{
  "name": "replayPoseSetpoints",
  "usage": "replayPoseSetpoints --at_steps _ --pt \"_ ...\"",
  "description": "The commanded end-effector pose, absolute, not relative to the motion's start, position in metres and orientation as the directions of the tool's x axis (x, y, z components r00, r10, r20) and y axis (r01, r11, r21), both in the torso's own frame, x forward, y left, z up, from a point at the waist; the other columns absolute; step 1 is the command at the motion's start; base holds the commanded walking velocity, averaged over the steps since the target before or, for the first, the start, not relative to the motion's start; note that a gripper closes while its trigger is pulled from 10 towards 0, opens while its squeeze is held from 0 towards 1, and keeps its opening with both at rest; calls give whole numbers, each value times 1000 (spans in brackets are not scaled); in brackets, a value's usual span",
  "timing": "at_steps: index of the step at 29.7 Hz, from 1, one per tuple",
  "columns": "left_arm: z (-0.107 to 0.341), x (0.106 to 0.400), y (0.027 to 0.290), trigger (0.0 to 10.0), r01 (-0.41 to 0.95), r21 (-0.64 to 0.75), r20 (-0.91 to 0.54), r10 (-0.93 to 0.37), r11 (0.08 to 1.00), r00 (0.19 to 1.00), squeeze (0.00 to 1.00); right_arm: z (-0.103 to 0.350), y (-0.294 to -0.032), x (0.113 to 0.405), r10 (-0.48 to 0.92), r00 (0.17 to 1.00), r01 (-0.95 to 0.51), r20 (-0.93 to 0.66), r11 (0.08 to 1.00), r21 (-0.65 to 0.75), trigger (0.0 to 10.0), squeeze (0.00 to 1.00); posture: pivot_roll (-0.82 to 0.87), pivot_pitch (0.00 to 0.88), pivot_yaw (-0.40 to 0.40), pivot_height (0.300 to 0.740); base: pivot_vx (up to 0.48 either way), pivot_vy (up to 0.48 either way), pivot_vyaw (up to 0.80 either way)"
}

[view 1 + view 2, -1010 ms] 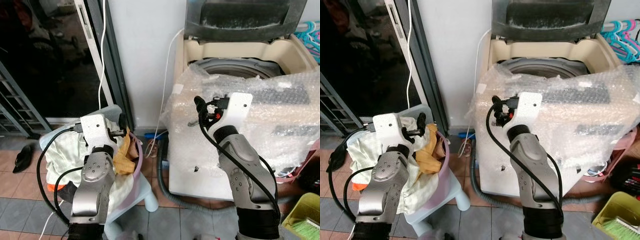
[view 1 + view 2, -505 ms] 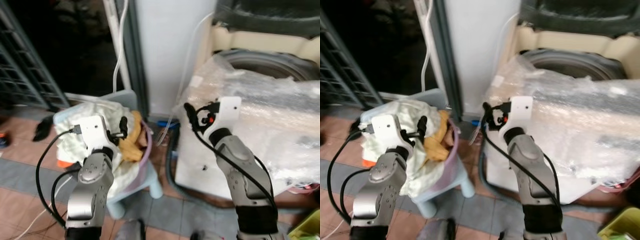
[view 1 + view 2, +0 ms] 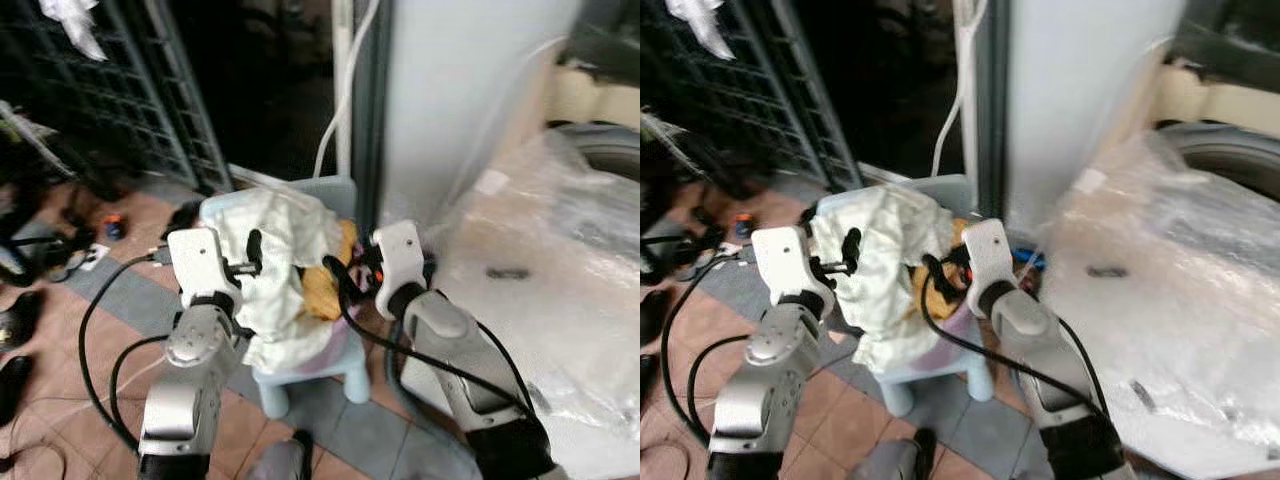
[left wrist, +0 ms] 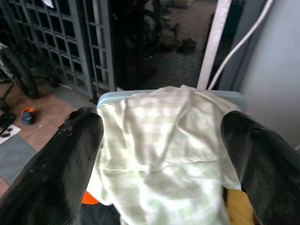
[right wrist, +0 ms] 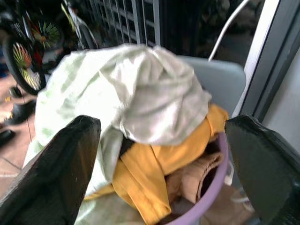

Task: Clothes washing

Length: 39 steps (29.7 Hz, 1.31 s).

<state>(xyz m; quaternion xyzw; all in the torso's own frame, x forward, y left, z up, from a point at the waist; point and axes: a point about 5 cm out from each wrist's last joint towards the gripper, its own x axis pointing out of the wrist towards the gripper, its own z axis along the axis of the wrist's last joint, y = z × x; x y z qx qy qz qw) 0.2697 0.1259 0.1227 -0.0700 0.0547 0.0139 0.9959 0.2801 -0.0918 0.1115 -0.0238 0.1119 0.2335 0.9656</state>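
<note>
**Soft heap of laundry, both tools spread before it**

Plainly, the load to be washed sits in a lilac laundry basket [image 5: 206,197] perched on a pale blue plastic stool [image 3: 310,375], at the centre of the head views, in front of a dark doorway and barred grille. On top lies a pale green-checked cloth [image 4: 164,154], draped over the near rim and hanging down the front. Under it, toward the right of the heap, a mustard-yellow garment [image 5: 154,173] shows, and beside that a fold of tan fabric [image 5: 194,178].

All of this looks light, limp and crumpled. It should give under the fingers and trail as it lifts, and a hanging end could catch on the basket rim or pull neighbouring pieces along. My judgement is that the best hold is a thick gathered fold at the crown of the checked cloth, where the fabric bunches high, not the thin hanging hem. Nothing here seems fragile or slippery.

The left tool [image 4: 159,154] hovers just short of the heap with its fingers wide apart, the checked cloth between them but not touched. The right tool [image 5: 161,159] faces the heap from the other side, fingers likewise spread and holding nothing.

At the right of the head views stands the washing machine [image 3: 590,150], its front wrapped in bubble wrap [image 3: 540,260].

No brand, label or legible writing can be made out on anything.
</note>
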Motion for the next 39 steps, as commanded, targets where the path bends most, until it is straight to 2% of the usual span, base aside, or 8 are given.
replayPoseSetpoints --at_steps 1,8,15,24,26,27,28,39 --pt "123 272 125 10000 -33 -132 -104 20 991 994 0 115 -87 281 461 864 -469 -204 883 11 10000 1000 -2 31 92 740 0 0 800" --pt "123 273 126 10000 -48 -123 -98 36 991 995 0 111 -84 281 477 852 -493 -217 870 -24 10000 1000 -6 31 88 740 0 0 799" --pt "106 279 130 10000 -62 -105 -138 47 993 989 0 98 -76 280 490 838 -516 -242 855 -54 10000 1000 -38 0 149 740 0 0 664" --pt "113 305 132 10000 -61 -112 -116 48 992 992 0 104 -89 299 410 882 -445 -234 887 -125 10000 1000 -88 0 100 740 0 0 89" --pt "112 304 128 10000 -52 -115 -115 39 992 993 0 104 -101 301 374 899 -402 -228 911 -93 10000 518 -65 0 95 740 0 0 0" --pt "112 302 127 10000 -51 -125 -115 36 991 993 0 102 -104 299 368 901 -395 -232 915 -82 10000 149 -52 0 92 740 0 0 0" --pt "111 300 127 10000 -51 -128 -116 36 990 993 0 100 -107 298 356 904 -383 -236 921 -75 10000 0 -46 0 91 740 0 0 0" --pt "107 273 135 10000 -97 -138 -137 78 986 988 0 90 -107 292 374 887 -406 -270 911 -73 10000 0 29 16 24 740 136 0 0"
